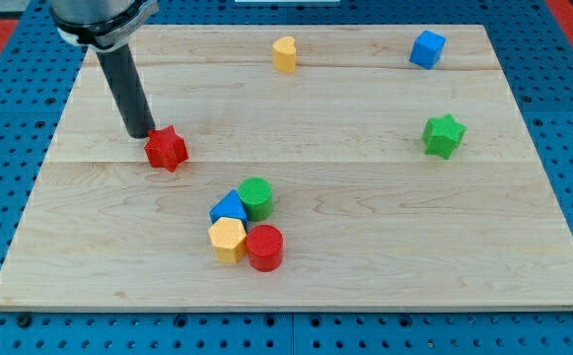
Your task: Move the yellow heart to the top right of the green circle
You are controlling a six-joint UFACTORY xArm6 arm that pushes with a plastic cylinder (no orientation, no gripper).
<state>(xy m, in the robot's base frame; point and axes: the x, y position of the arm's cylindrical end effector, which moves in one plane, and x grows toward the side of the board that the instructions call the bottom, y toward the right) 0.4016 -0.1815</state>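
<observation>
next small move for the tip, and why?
Probably lift away from the red star and travel toward the view's top, to the far side of the yellow heart. My tip sits just left of the star, far from the heart, which lies well above the green circle and must come down toward its upper right.

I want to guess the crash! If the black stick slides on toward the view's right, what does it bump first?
My tip sits just left of the red star-shaped block, apparently touching it, so that block comes first.
</observation>
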